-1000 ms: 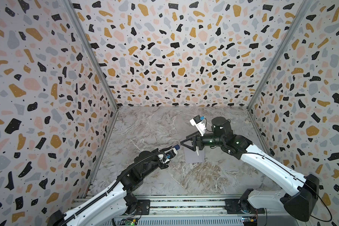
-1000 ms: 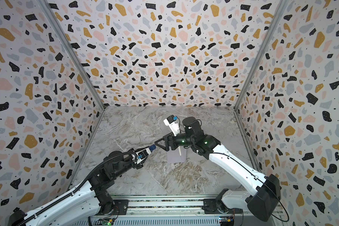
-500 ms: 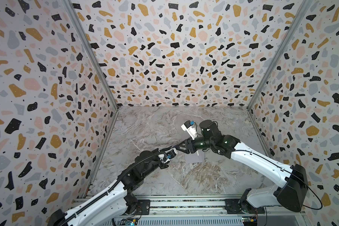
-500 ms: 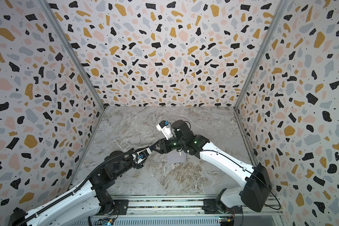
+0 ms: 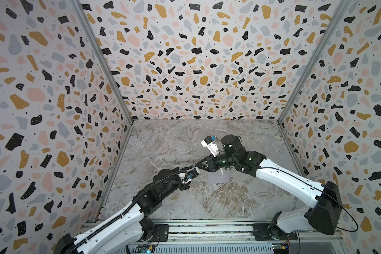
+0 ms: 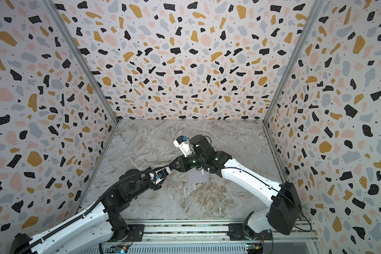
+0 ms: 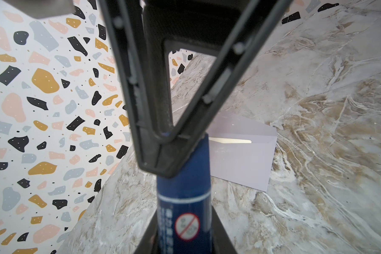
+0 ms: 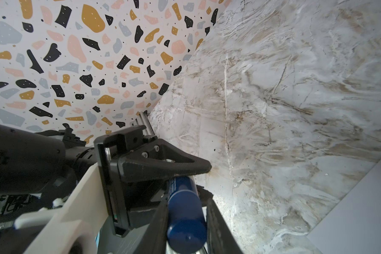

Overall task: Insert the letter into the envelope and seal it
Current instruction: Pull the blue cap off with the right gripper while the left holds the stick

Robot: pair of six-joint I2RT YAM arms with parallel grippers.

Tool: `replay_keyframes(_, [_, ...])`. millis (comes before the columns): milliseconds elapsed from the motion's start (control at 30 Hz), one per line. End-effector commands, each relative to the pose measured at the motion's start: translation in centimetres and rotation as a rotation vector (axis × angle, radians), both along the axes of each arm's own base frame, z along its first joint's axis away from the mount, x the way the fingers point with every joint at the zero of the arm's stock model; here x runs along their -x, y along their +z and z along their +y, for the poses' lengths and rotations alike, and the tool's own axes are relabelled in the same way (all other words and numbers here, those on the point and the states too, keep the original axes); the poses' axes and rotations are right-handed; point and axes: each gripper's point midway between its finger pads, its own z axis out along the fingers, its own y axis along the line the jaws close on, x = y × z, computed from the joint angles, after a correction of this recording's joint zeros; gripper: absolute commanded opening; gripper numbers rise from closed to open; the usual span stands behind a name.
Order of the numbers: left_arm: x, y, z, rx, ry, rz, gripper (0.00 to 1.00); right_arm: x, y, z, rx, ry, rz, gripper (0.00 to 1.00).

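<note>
The pale lavender envelope (image 5: 218,177) (image 6: 197,177) lies flat mid-table, its flap open. In the left wrist view a thin tan strip of the letter (image 7: 229,140) shows at the mouth of the envelope (image 7: 240,158). My left gripper (image 7: 184,220) (image 5: 190,171) is shut on a blue glue stick (image 7: 183,198), held above the table left of the envelope. My right gripper (image 8: 187,211) (image 5: 197,166) meets it nose to nose, its jaws shut on the far end of the same glue stick (image 8: 185,215).
Patterned walls (image 5: 53,110) close in three sides of the marble-look table (image 5: 174,143). The arms' base rail (image 5: 207,231) runs along the front edge. Both arms cross over the table's middle, just left of the envelope.
My right gripper moved left, away from above the envelope, to the left gripper and closed its jaws on the stick's free end. The left arm stayed put.
</note>
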Motion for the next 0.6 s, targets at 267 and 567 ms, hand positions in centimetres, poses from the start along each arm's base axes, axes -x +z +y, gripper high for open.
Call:
replay_keyframes(267, [0.7,1.8,-0.9,0.045,-0.063,-0.036,0.0,2.6,4.3,0.2,-0.074,0.284,-0.353,0.07])
replay_keyframes(567, [2.6,2.8,-1.8,0.099,-0.176,-0.054,0.0,4.4,3.1,-1.2,0.035,0.577,-0.802,0.0])
